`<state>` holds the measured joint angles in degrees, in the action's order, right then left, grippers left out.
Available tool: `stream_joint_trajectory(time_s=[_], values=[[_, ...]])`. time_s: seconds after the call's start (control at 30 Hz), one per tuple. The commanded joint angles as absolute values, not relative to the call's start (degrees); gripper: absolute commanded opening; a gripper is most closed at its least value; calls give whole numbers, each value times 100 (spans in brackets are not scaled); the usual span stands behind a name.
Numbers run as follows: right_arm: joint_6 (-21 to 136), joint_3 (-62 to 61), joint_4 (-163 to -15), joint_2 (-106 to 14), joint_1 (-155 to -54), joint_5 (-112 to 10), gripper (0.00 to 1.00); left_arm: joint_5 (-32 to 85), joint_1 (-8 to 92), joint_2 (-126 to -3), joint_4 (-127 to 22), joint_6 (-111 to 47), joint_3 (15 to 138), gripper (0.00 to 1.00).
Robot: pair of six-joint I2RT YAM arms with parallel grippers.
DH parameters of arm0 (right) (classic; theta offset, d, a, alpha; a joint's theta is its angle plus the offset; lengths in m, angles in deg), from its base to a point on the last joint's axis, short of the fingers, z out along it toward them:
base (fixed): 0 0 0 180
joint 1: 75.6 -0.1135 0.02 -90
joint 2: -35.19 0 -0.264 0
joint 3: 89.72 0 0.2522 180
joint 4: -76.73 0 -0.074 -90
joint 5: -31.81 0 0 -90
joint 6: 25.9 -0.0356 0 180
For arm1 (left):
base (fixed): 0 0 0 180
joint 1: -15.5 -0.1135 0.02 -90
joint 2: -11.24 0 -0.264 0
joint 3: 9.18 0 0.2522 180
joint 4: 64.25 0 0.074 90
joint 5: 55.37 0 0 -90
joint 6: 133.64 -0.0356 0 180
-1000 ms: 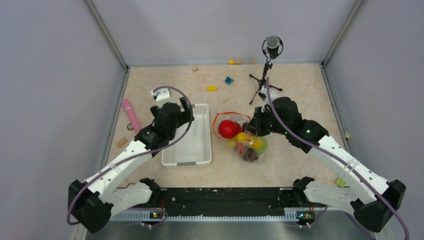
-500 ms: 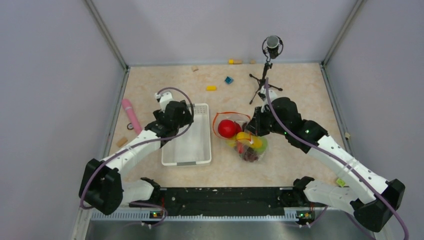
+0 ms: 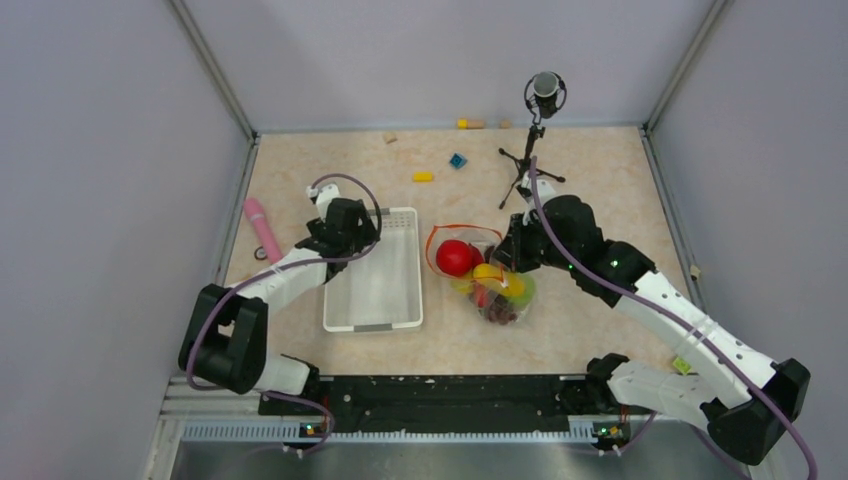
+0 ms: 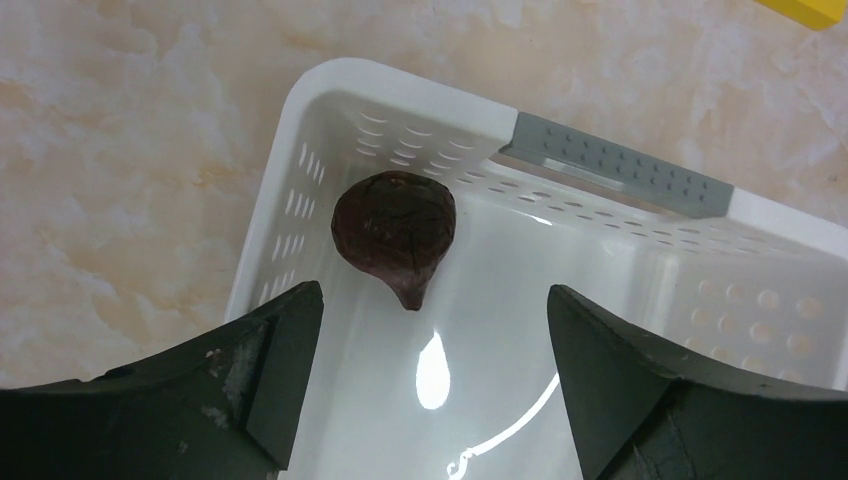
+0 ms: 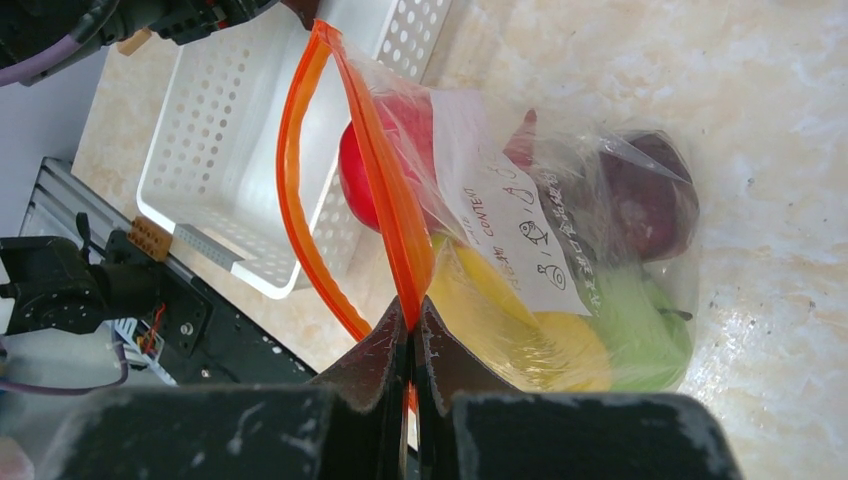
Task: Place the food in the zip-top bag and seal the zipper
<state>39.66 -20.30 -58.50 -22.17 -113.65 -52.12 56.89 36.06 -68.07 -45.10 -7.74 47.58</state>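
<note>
- Marbled beige tabletop (image 3: 590, 170), enclosed by pale grey walls (image 3: 100, 200); a microphone (image 3: 545, 90) on a tripod stands toward the far edge.
- White basket (image 3: 372, 295) sits left of centre. One maroon fruit (image 4: 394, 232) lies inside it, in a far corner close to the perforated wall.
- My left gripper (image 4: 435, 305) hangs over that end of the basket, fingers spread wide with nothing between them. The maroon fruit lies just beyond the fingertips, untouched.
- Zip-top bag (image 5: 600, 200) lies on the tabletop just right of the basket, its mouth gaping.
- My right gripper (image 5: 413, 320) is pinched tight on the zipper (image 5: 385, 200), which curves up from my fingertips in an open loop.
- Bag contents visible: red apple (image 3: 455, 257), yellow pieces (image 5: 530, 335), green fruit (image 5: 640, 340).
- Pink stick (image 3: 262, 228) lies well left of the basket, near the left wall.
</note>
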Motion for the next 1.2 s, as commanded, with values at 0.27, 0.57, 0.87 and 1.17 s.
stream_joint_trajectory(time_s=[0.27, 0.57, 0.87, 1.17], values=[[4094, -2051, -6112, -2126, -11276, -5300, 0, 5530, 3324, -7452, -5258, -902, 4888, 77], [4104, -2043, -6110, -2141, -11270, -5293, 0, 5521, 3317, -7791, -5137, -873, 5100, 68], [4100, -2039, -6110, -2136, -11261, -5292, 0, 5387, 3317, -8033, -5071, -908, 5305, 62], [4106, -2042, -6106, -2131, -11261, -5292, 0, 5222, 3317, -8290, -4437, -857, 5617, 60]])
